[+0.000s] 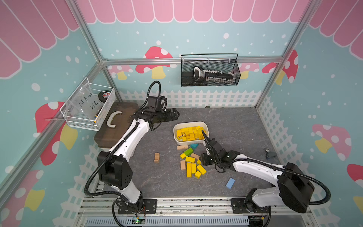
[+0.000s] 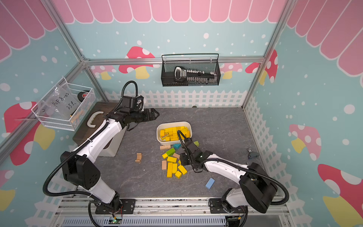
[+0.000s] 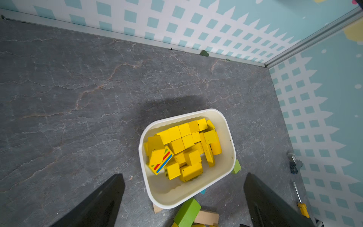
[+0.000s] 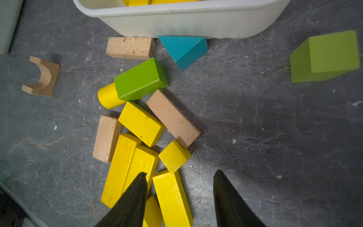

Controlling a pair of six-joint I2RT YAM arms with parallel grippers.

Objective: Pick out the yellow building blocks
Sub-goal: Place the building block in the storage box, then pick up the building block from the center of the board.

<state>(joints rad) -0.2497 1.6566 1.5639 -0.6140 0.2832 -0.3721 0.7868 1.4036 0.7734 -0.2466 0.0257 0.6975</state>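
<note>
Many yellow building blocks [image 1: 189,133] fill the white bin [image 1: 189,123], one with coloured stripes [image 3: 161,160]. Several more yellow blocks [image 1: 191,167] lie loose on the table in front of the bin, mixed with tan and green ones. My left gripper [image 1: 174,115] hangs wide open and empty, up and to the left of the bin [image 3: 176,204]. My right gripper [image 1: 203,160] is low over the loose pile's right edge. Its jaws stand apart above the table, beside a small yellow cube.
A green brick [image 4: 141,78], a teal wedge [image 4: 183,49], a green cube [image 4: 326,55] and tan blocks [image 4: 172,118] lie by the bin. A tan arch [image 1: 156,157] and a blue block [image 1: 230,183] sit apart. A brown case [image 1: 115,121] stands at left.
</note>
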